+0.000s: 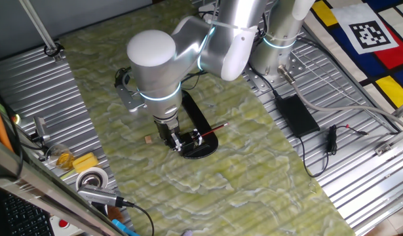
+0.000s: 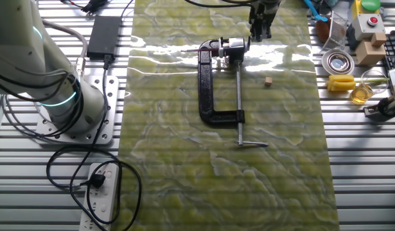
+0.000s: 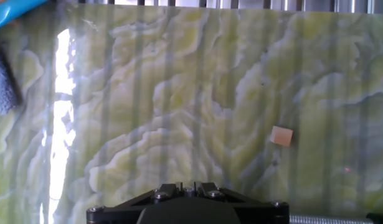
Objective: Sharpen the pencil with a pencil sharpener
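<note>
Closest to my hand camera sits the gripper (image 1: pixel 174 138) base; whether its fingers are parted or together I cannot tell. I judge I'm empty-handed near the pencil (image 1: pixel 212 130) at the pencil sharpener (image 1: pixel 190 139); next comes turning it. Its long axis runs up-right, away from the sharpener.

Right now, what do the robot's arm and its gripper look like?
The arm has thick, rounded silver-white links, and glowing cyan rings mark its joints. Grey cables run beside its base. The gripper is small and black, with two dark fingers under a pale wrist flange.

Green marbled mat (image 2: pixel 223 167) (glare); ribbed table (image 2: pixel 364 179)
</note>
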You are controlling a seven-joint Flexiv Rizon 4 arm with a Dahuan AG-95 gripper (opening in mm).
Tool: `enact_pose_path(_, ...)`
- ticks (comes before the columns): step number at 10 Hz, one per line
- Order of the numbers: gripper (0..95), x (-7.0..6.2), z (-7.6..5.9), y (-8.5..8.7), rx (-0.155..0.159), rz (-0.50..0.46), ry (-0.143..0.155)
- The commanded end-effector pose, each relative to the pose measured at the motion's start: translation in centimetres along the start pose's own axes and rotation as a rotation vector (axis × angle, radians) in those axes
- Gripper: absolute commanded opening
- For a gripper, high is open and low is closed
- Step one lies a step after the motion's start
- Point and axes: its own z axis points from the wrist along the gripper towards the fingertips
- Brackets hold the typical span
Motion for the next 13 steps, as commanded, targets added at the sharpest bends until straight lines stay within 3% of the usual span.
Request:
enact_pose_path(1, 0.0, 0.0, 0.0, 0.0, 0.001, 0.003, 0.001)
enact_pose_path(13, 0.0, -0.6, 1.3, 1.7, -0.003, -0.002, -0.009)
